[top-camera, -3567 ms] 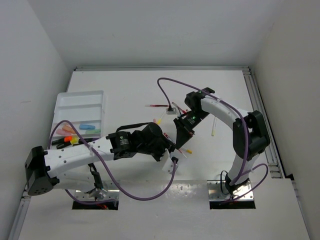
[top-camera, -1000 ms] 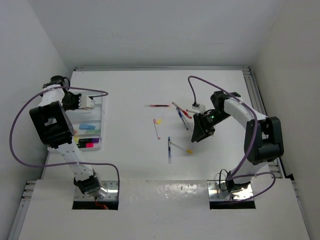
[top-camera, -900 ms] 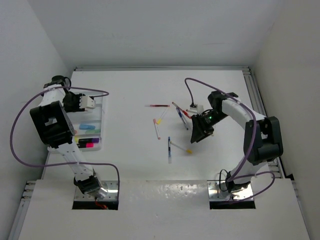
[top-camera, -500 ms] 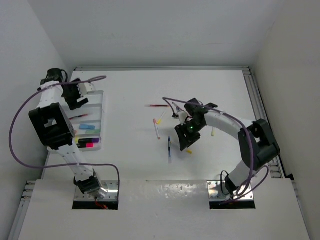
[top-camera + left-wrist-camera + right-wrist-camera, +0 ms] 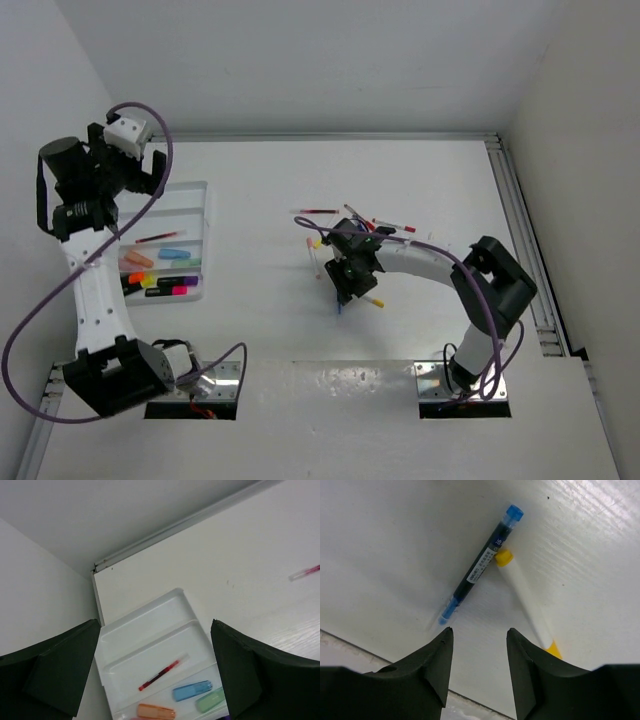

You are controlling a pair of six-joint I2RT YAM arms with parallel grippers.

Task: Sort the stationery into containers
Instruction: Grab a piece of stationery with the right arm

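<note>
Near the table's middle, the half-open, empty right gripper (image 5: 479,635) should close on the thin blue-capped pen (image 5: 480,570) alone, sparing the touching yellow-capped white pen (image 5: 522,597); the left gripper (image 5: 155,625) gapes wide above the white tray (image 5: 140,625).

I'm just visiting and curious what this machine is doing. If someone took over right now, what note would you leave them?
Left gripper: open, empty, raised above the white tray.
Right gripper: open, empty, low over a blue pen and a yellow-capped white pen lying close together on the table.
Done: the tray holds a red pen in one compartment, with a blue highlighter, green highlighter and orange highlighter nearer the arms.
Left: several loose pens mid-table, including those two, need to go into the tray.
</note>
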